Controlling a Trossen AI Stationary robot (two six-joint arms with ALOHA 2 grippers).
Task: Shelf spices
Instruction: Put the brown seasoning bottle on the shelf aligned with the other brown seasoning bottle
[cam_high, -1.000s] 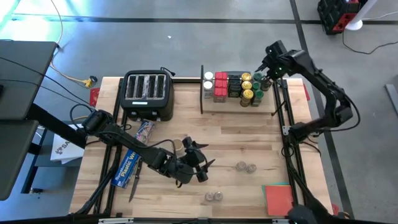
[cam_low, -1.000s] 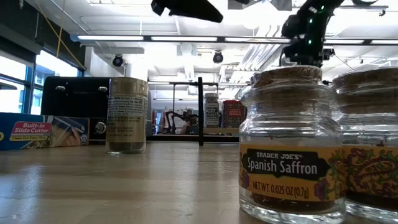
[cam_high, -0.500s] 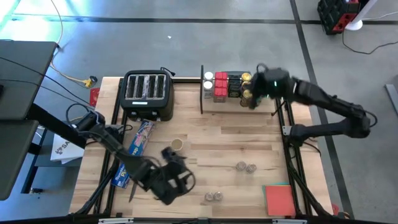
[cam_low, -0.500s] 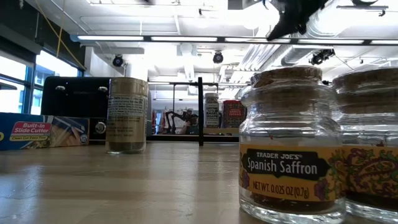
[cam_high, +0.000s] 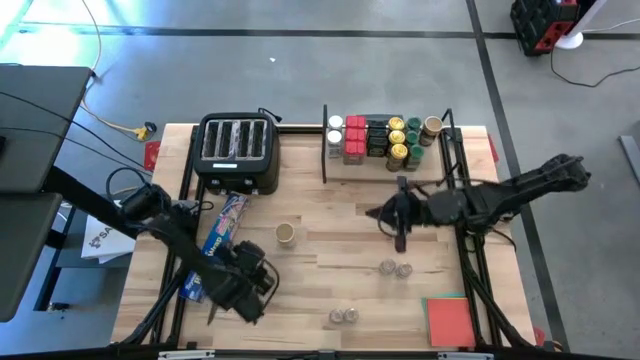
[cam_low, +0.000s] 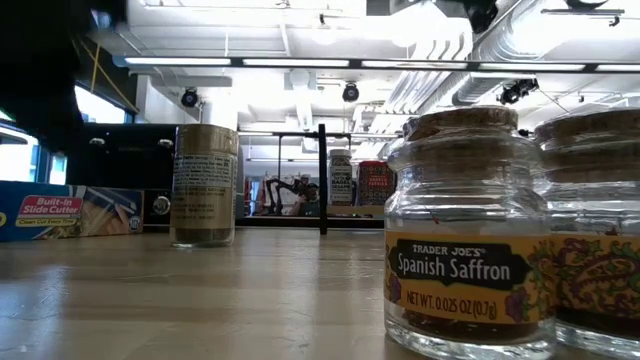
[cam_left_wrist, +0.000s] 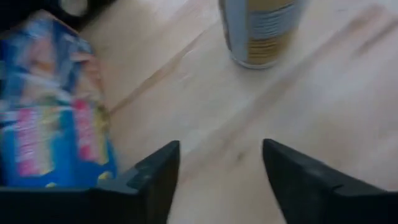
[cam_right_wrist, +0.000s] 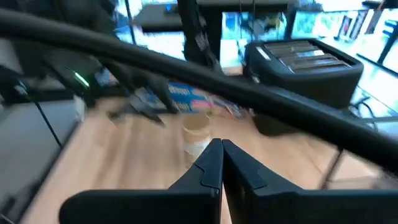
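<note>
The shelf (cam_high: 325, 152) stands at the table's far edge with several spices (cam_high: 378, 140) on it: red tins, black boxes, yellow- and green-lidded jars, and a tan-lidded jar (cam_high: 432, 125) at its right end. On the table stand a tan-lidded jar (cam_high: 285, 233) (cam_left_wrist: 264, 31) (cam_right_wrist: 198, 134) and two pairs of tiny clear jars (cam_high: 395, 268) (cam_high: 345, 315). My left gripper (cam_high: 262, 275) (cam_left_wrist: 221, 180) is open at the near left, above bare wood, pointing mostly down, short of the tan-lidded jar. My right gripper (cam_high: 378, 212) (cam_right_wrist: 221, 165) is shut over the table's middle, pointing left.
A black toaster (cam_high: 237, 150) stands at the far left, with a long blue plastic-wrap box (cam_high: 215, 250) (cam_left_wrist: 50, 124) lying in front of it, close to my left arm. A red pad (cam_high: 448, 320) lies at the near right. Cork-topped saffron jars (cam_low: 468, 230) fill the low view.
My right gripper has swung from the shelf's right end toward the table's middle and tipped from pointing down to nearly level; a tan-lidded jar now shows where it was. My left gripper has drawn back toward the near left corner, uncovering the jar on the table.
</note>
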